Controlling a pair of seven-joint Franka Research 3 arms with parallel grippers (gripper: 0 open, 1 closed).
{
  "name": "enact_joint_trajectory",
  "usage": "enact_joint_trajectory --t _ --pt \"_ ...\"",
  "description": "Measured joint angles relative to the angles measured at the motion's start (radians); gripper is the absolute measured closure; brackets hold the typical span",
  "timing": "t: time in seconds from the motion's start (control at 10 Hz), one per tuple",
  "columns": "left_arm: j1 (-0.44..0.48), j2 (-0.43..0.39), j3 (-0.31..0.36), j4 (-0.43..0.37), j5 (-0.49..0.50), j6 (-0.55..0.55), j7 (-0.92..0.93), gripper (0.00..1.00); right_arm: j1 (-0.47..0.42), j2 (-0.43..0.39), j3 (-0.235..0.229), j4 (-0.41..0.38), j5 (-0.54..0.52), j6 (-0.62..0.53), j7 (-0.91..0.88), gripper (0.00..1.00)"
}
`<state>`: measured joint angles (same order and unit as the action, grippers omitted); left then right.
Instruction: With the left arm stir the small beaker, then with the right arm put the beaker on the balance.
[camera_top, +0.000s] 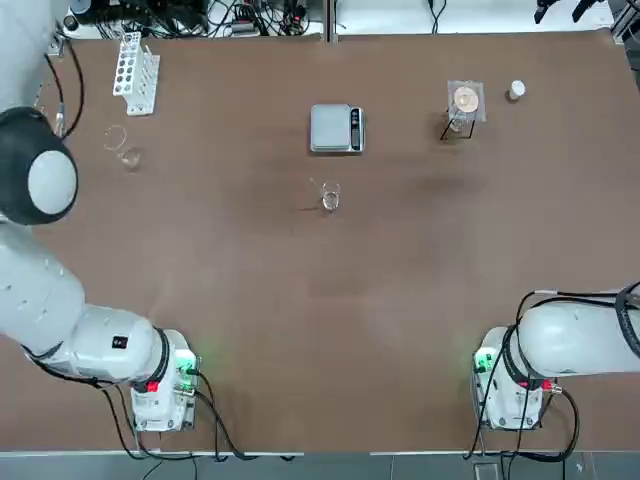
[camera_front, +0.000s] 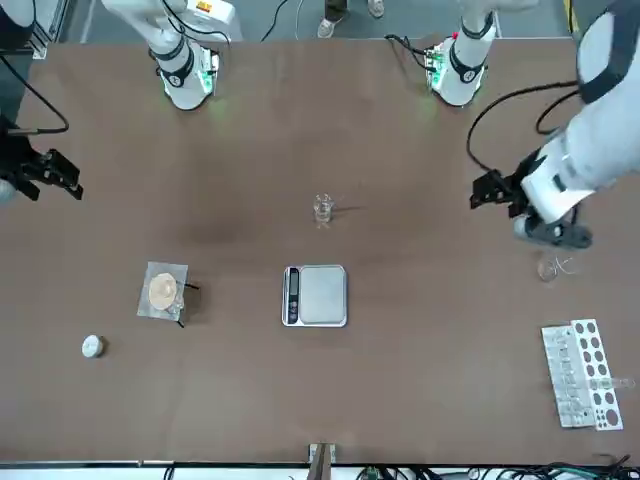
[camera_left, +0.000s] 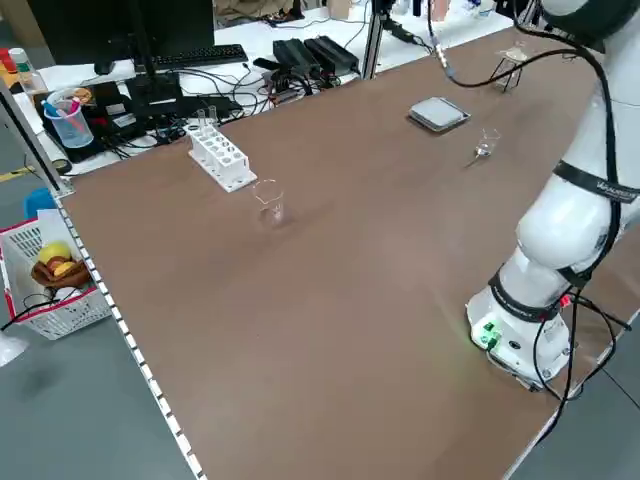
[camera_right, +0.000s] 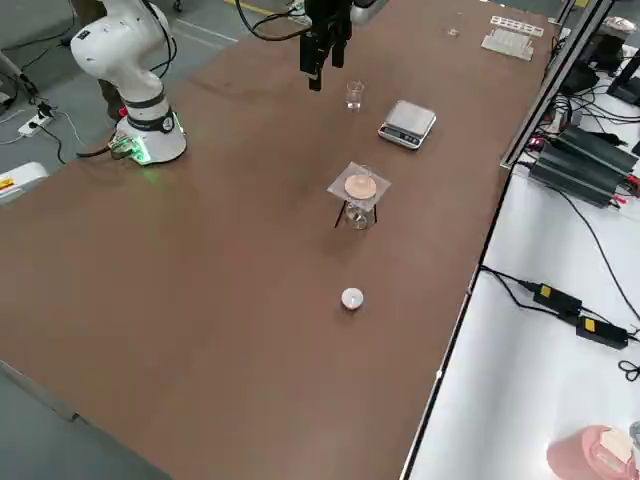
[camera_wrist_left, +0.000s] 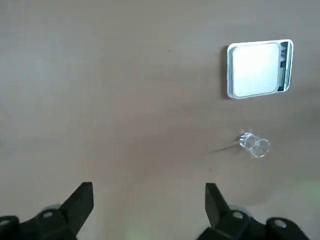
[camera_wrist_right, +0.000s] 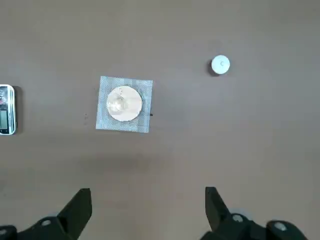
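We find the tiny clear glass small beaker (camera_top: 329, 197) standing upright mid-worktop, a thin rod in it, just short of the flat silver-grey balance (camera_top: 336, 129) with its square metal plate; the two are near but apart. The brown worktop (camera_top: 300, 320) also carries a white test-tube rack (camera_top: 135, 73) and a larger clear glass vessel (camera_top: 122, 148) at the left edge.

The left gripper (camera_wrist_left: 146, 200) hangs above bare worktop, fingers spread wide and empty, well apart from the beaker. The right gripper (camera_wrist_right: 147, 205) is likewise spread and empty, above the right side of the worktop.

We judge the stirring step not yet begun. The next move calls for the left gripper to cross to the beaker and pinch the rod without tipping the glass.
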<state>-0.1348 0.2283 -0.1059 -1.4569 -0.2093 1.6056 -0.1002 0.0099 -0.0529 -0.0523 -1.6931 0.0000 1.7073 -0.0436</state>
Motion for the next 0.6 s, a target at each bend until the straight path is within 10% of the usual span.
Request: enact_joint_trajectory --t 0.6 --pt "-0.074 0.036 -0.124 -0.355 -0.116 0.509 -0.098 0.08 0.0 0.0 0.0 0.0 0.0 0.0 0.0 0.0"
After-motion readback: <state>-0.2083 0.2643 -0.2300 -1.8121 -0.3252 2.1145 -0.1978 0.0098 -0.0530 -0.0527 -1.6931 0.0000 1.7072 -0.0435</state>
